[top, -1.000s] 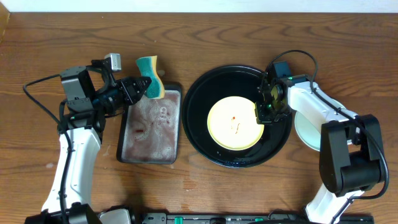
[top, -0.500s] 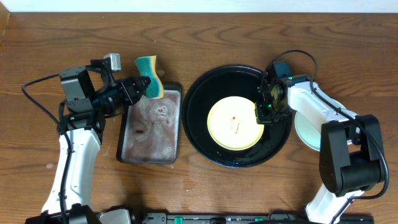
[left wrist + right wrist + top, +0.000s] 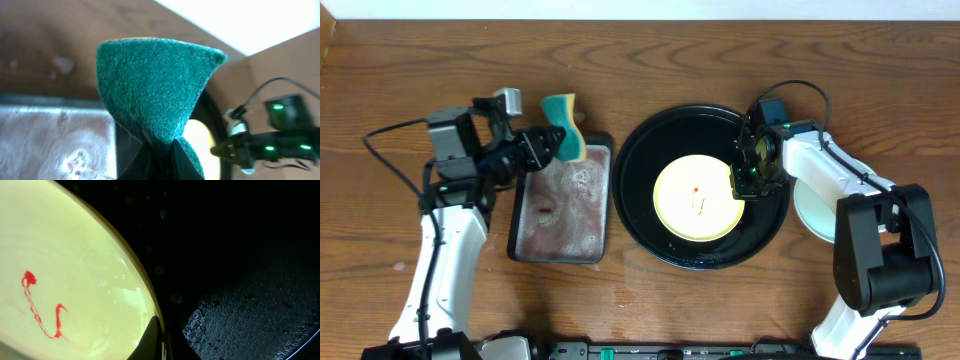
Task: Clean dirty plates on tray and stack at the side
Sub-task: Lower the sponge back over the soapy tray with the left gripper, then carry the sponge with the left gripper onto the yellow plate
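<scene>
A pale yellow plate (image 3: 698, 197) with a red smear lies in the round black tray (image 3: 642, 165). My right gripper (image 3: 741, 181) is shut on the plate's right rim; the right wrist view shows one finger (image 3: 154, 341) on top of the rim of the plate (image 3: 65, 255), with the tray (image 3: 240, 280) beside it. My left gripper (image 3: 546, 144) is shut on a green and yellow sponge (image 3: 561, 124), held above the top edge of the grey tray. The sponge (image 3: 155, 85) fills the middle of the left wrist view. A pale mint-blue plate (image 3: 811, 214) lies right of the black tray, partly hidden by my right arm.
A rectangular grey tray (image 3: 560, 210) with soapy, reddish water sits left of the black tray. Arm cables loop over the table at the far left and above the right arm.
My left arm has shifted slightly to the right with the sponge. The right arm and the yellow plate have not moved.
</scene>
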Robot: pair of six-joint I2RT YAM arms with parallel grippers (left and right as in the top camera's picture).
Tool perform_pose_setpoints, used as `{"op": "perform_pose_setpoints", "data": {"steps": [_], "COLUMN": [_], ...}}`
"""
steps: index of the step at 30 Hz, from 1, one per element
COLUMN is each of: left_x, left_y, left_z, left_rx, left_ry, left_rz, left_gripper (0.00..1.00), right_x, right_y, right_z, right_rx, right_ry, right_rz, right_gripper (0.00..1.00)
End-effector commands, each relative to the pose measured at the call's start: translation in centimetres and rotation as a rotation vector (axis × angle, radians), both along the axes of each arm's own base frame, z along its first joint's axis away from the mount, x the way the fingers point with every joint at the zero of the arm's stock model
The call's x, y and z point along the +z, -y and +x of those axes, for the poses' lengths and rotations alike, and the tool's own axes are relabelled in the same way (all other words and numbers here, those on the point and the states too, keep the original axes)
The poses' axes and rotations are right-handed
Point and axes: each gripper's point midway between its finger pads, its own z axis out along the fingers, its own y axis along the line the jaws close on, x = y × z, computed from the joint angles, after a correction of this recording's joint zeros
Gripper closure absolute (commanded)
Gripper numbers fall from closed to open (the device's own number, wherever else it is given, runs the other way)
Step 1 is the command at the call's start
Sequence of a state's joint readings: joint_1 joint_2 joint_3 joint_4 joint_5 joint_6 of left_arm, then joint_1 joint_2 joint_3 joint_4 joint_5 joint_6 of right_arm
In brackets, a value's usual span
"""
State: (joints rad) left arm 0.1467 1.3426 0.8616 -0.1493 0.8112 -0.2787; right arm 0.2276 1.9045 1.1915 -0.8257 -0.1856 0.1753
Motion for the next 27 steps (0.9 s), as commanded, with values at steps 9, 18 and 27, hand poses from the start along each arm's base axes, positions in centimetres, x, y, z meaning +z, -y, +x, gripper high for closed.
{"op": "perform_pose_setpoints", "data": {"steps": [9,18,27], "left_x": [-9.5,-7.7,-5.3], "left_y": [-3.0,-1.0,5.8], "left_z": [-1.4,-1.0,-1.3], "left_rx": [0.21,0.115,-0.046], "left_ry": [-0.287,-0.325,-0.246], "left_rz": [0.541,0.649,0.657], "left_gripper": [0.93,0.93,0.93], "right_x": [-0.2,-0.2,-0.2], "right_y": [-0.1,-0.1,-0.1], "right_z": [-0.4,-0.4,-0.4], "right_rx": [0.018,0.018,0.018], "right_ry": [-0.003,-0.003,-0.003], "right_rz": [-0.01,-0.01,-0.01], "right_gripper": [0.99,0.99,0.99]}}
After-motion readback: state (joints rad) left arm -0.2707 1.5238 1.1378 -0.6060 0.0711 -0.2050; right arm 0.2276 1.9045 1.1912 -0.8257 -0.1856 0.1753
